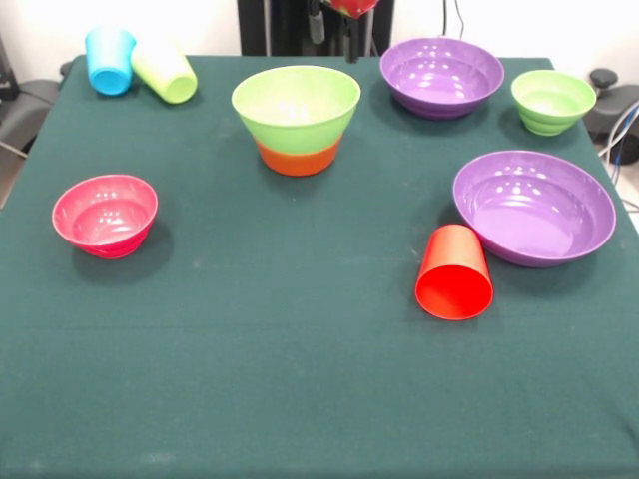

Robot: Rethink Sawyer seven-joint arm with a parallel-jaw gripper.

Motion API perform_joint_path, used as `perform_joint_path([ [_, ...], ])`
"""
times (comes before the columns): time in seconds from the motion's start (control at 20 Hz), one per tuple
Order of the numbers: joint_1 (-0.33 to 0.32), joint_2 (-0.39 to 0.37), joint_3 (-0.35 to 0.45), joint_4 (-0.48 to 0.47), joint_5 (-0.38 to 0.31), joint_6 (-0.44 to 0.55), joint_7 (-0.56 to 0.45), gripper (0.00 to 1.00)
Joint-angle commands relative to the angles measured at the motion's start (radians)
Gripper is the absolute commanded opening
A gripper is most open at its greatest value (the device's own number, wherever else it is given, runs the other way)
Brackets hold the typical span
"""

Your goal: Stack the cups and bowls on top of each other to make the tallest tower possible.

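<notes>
The robot's hand (351,8) barely shows at the top edge, and whether it is open or closed cannot be told. Just below it on the green bench (300,399) stands the tower (297,120), a lime bowl nested upright in an orange one, mouth up. Farther from the hand, toward the camera, the red cup (454,271) lies on its side, long axis running toward the camera, mouth nearest the lens, touching a purple bowl (534,207).

My gripper (351,10) is cut off at twelve o'clock; I can't tell its fingers. The lime bowl sits inside the orange one.
</notes>
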Motion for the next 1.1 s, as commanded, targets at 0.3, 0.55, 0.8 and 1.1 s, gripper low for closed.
perform_joint_path([
  [0.3, 0.001, 0.036, 0.099, 0.047, 0.013, -0.061, 0.073, 1.00],
  [0.55, 0.001, -0.002, 0.165, 0.150, 0.085, -0.114, 0.111, 1.00],
  [0.8, 0.009, -0.014, 0.201, 0.206, 0.136, -0.159, 0.130, 1.00],
  [1.1, 0.019, 0.016, 0.195, 0.199, 0.128, -0.197, 0.121, 1.00],
])
